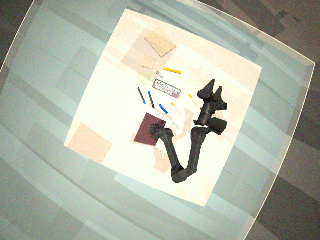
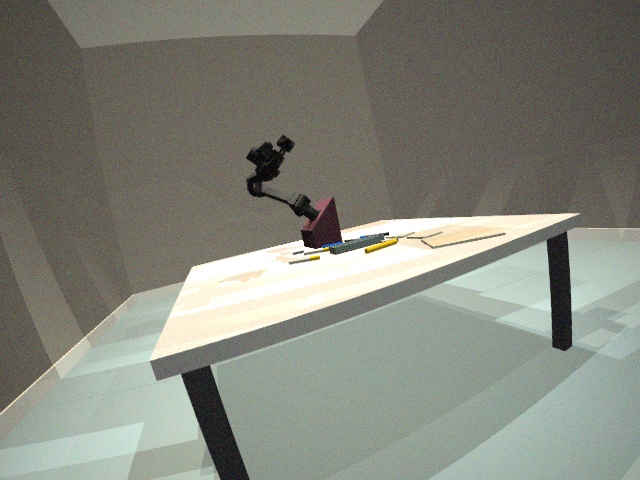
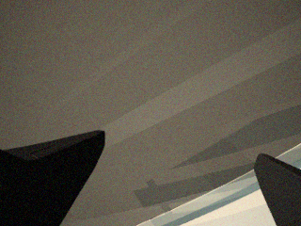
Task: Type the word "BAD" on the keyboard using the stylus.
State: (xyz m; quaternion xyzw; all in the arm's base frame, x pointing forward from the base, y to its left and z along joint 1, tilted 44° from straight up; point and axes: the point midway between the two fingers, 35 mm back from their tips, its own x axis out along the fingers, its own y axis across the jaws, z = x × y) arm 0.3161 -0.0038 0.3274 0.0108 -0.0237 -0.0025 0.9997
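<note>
Above the desk (image 1: 103,103) (image 2: 310,310), your gripper (image 1: 217,86) (image 3: 180,150) stands wide open, nothing held. Keyboard (image 1: 166,88) (image 2: 356,243) lies mid-desk; yellow bar (image 1: 172,70) (image 2: 381,245) and small grey block (image 1: 159,74) just beside it. Two black-and-blue pens (image 1: 141,95) (image 1: 151,99), a blue pen (image 1: 163,109) and two yellow-and-white pens (image 1: 175,108) (image 1: 193,100) lie near it. You can't tell which is the stylus. Maroon wedge (image 1: 147,129) (image 2: 324,227) sits under the arm's base.

- Matte black arm (image 1: 172,152) (image 2: 276,194), slim angular links, chunky rounded joints.
- Black gripper (image 1: 217,83) (image 2: 262,151) (image 3: 180,150) with two broad, wedge-shaped fingers, tapering to blunt tips.
- Dark, thick block (image 1: 217,125), toward 6 o'clock from it in the top view.
</note>
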